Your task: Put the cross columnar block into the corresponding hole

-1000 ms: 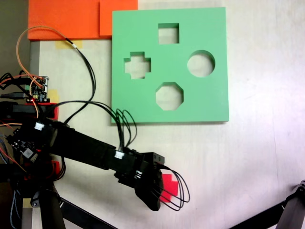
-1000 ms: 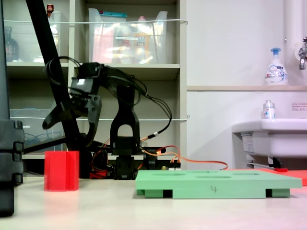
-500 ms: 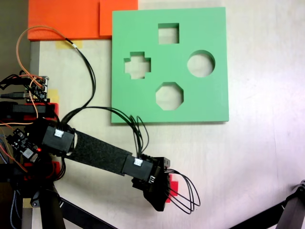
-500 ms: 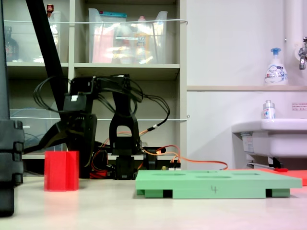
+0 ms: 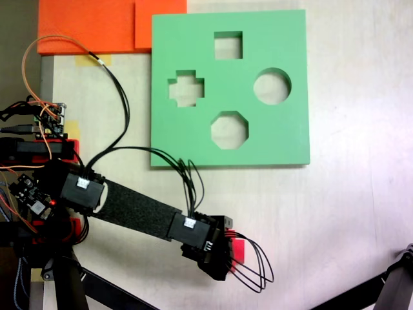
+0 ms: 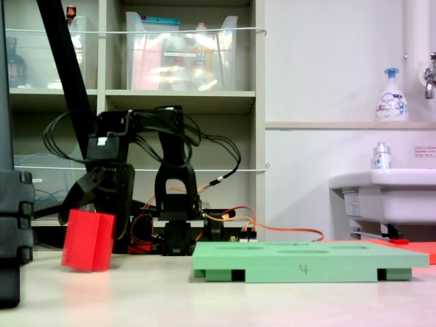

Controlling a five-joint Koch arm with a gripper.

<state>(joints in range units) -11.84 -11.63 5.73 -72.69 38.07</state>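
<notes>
The red cross columnar block stands on the table left of the board and leans over, no longer flat on its base. From above, just a sliver of the red block peeks out beside the black wrist. My gripper is down over the block's top, one finger on its upper left edge and the other behind it, closed onto it. Seen from above, the gripper sits well below the green foam board. The plus-shaped hole lies at the board's left side, empty.
The board also has a square cutout, a round one and an octagonal one. Orange foam sheets lie at top left. Wires and a controller board crowd the arm's base. A tripod leg crosses the bottom right.
The arm stretched out and lowered over the red block. The jaws narrowed onto it, and the block, upright before, now leans.
</notes>
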